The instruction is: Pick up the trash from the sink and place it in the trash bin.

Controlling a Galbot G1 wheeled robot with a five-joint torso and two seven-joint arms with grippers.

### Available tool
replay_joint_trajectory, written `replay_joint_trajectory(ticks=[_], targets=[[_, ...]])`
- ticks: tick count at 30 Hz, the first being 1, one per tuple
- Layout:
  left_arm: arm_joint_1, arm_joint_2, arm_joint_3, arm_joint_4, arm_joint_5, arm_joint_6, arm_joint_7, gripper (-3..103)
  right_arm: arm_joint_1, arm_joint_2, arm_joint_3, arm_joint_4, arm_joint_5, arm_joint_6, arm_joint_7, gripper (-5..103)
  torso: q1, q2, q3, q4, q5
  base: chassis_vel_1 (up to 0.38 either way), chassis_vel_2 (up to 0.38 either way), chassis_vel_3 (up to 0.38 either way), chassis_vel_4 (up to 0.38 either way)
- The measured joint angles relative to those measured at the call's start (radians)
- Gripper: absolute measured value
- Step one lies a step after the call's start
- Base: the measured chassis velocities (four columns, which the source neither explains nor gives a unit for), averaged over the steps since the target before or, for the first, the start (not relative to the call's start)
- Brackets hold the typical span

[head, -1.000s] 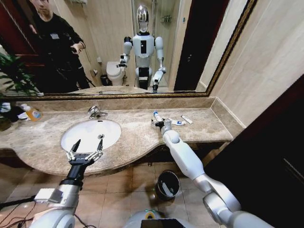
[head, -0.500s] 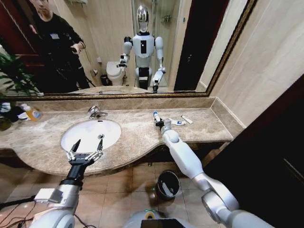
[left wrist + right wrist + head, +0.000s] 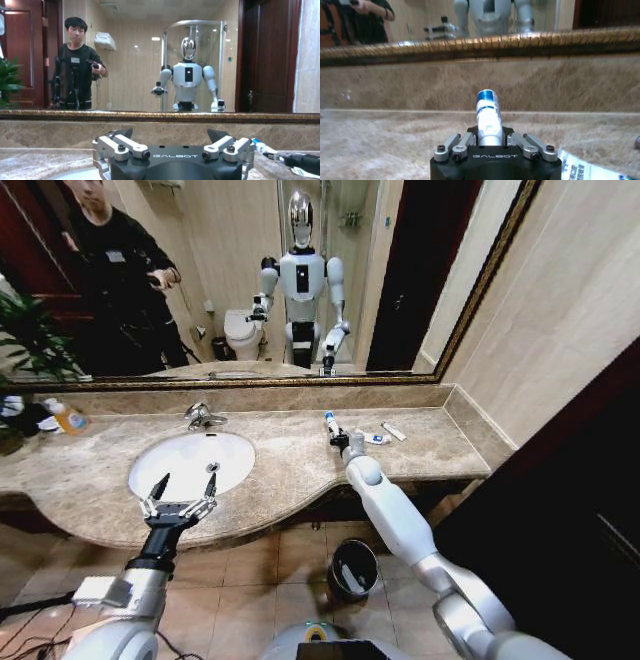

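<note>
Your right end effector is out over the beige-brown marble table, to the right of the white oval sink and near the back wall. In the right wrist view, its fingers are pinched on a white tube with a blue band. The tube sticks out past the fingertips, angled up toward the gold-framed mirror.

More trash lies on the table just beyond that end effector: a small white-and-blue tube and a flat white packet, close together but apart. A white label with blue print shows at the edge of the right wrist view, beside the end effector.

Your left end effector hangs over the front rim of the sink, fingers spread wide, nothing between them.

The small round black trash bin with a silver rim stands on the tiled floor, below the table edge. An orange-liquid soap bottle sits at the far left of the table.
</note>
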Motion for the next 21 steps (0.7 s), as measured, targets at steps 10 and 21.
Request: replay_joint_trajectory(ticks=[10, 21], targets=[[0.000, 0.000, 0.000, 0.000, 0.000, 0.000, 0.000, 100, -0.214, -0.137, 0.006, 0.354, 0.065, -0.043, 0.058, 27, 0.000, 0.000, 0.000, 0.0000, -0.0001, 0.000, 0.000, 0.000, 0.000], [0.000, 0.000, 0.000, 0.000, 0.000, 0.000, 0.000, 100, -0.505, -0.218, 0.030, 0.652, 0.010, -0.043, 0.068, 27, 0.000, 0.000, 0.000, -0.0002, 0.0000, 0.000, 0.000, 0.000, 0.000]])
